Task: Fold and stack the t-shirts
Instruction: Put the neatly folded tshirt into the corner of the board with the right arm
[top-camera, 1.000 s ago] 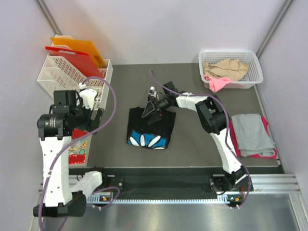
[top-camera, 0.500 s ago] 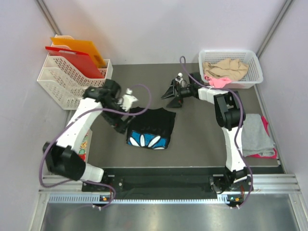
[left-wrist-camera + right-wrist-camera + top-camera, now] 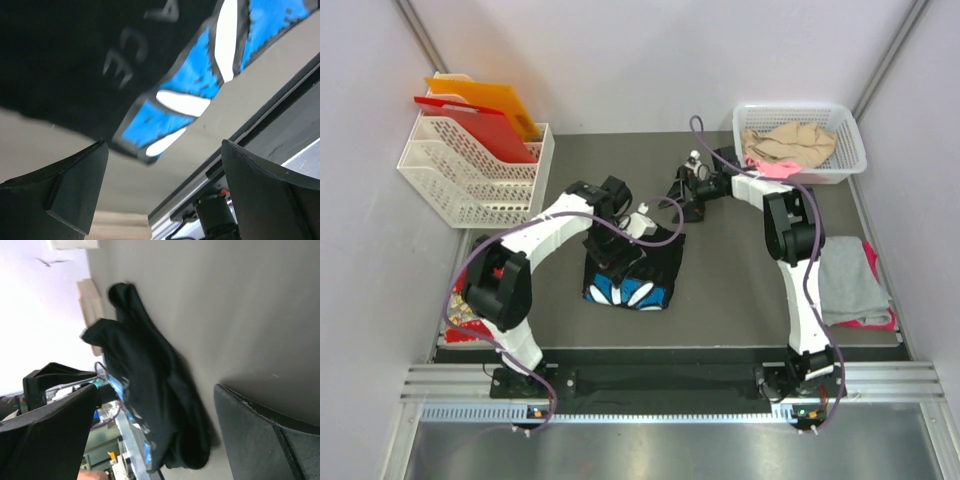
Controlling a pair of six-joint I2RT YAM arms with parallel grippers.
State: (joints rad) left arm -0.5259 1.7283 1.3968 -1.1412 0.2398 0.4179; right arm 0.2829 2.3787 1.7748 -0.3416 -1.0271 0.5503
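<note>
A dark table fills the cell, and the black t-shirt lies near its middle, folded into a rough rectangle. To the right of the black t-shirt, well apart, a grey t-shirt lies folded on a magenta t-shirt. Beyond the black t-shirt and to the right, a white basket holds a crumpled beige t-shirt. A pink t-shirt hangs at its near left corner.

The left gripper hangs over the black t-shirt's left half. Its fingers are spread wide with nothing between them, though I cannot tell whether the tips touch the cloth. The right gripper sits just past the black t-shirt's far right corner, near the table top. Its jaws are likewise wide and empty, clear of the cloth.

The black t-shirt looks lumpy along its far edge and flatter at the near edge, where a daisy print shows white petals on blue.
</note>
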